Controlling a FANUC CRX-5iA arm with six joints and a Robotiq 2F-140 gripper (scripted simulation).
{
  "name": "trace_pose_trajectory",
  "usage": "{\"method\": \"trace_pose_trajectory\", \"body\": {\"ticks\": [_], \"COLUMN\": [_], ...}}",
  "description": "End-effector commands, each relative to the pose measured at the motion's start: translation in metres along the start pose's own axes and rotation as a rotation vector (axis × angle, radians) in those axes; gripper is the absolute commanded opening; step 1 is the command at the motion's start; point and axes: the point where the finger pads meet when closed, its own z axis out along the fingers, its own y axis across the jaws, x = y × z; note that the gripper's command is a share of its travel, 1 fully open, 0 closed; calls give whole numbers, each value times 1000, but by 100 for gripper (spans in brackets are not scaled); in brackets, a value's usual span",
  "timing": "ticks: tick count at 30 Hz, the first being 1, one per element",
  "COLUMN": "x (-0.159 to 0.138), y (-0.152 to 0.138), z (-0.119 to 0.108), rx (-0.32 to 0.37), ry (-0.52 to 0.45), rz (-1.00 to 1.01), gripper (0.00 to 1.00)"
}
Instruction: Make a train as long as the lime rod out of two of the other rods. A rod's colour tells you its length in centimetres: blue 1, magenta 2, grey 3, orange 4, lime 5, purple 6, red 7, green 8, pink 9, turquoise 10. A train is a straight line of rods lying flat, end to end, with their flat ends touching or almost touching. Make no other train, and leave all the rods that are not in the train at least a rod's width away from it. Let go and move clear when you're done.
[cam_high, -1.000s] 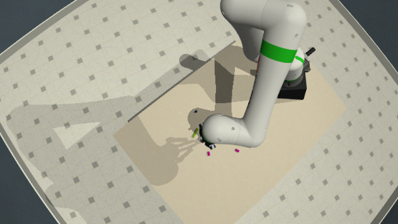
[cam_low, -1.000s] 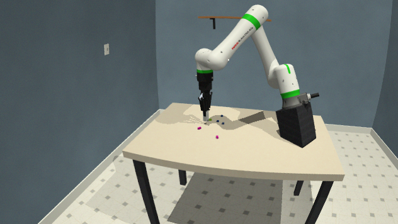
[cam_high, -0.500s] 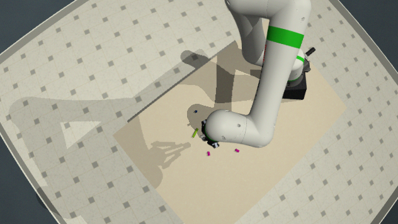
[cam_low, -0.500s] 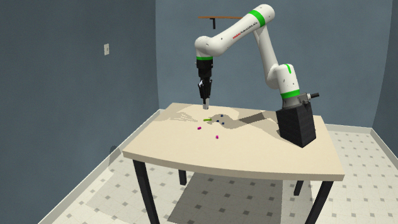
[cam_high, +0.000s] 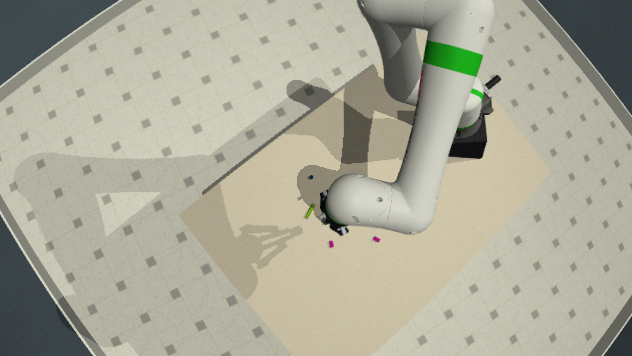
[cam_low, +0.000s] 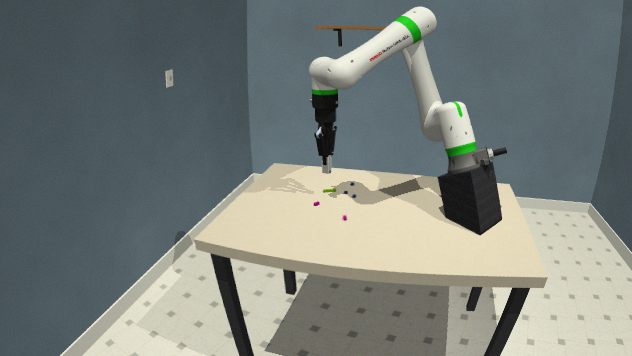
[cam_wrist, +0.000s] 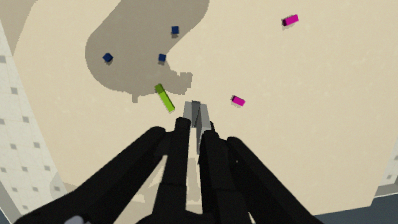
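Observation:
My gripper (cam_wrist: 194, 113) (cam_low: 326, 165) hangs above the table and is shut on a grey rod (cam_wrist: 194, 109) (cam_low: 326, 170), which sticks out below the fingertips. The lime rod (cam_wrist: 164, 97) (cam_high: 310, 211) (cam_low: 329, 190) lies flat on the table just left of the gripper in the wrist view. One magenta rod (cam_wrist: 238, 101) (cam_high: 331, 244) (cam_low: 316, 203) lies a little to the right of the gripper. A second magenta rod (cam_wrist: 290, 20) (cam_high: 376, 239) (cam_low: 344, 217) lies further off. Three small blue rods (cam_wrist: 108, 57) (cam_wrist: 162, 57) (cam_wrist: 175, 30) lie apart in the arm's shadow beyond the lime rod.
The beige table (cam_low: 400, 250) (cam_high: 400, 280) carries the arm's black base (cam_low: 470, 200) at its far right. The table's left edge shows in the wrist view (cam_wrist: 30, 165). The arm's elbow hides part of the table in the top view.

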Motion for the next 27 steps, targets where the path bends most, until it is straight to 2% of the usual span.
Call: {"method": "trace_pose_trajectory", "body": {"ticks": [1,9,20,22,24,27], "x": [0,3,13,13,16,19], "y": [1,4,16,16,19,22], "z": [0,0,0,0,0,0], "rx": [0,-1,-3,-3,-4,-4], "ry": [0,0,2,2,3,3], "rz": [-17,-136,-579,-579,-715,-818], "gripper": [3,3,3,3,3,3]}}
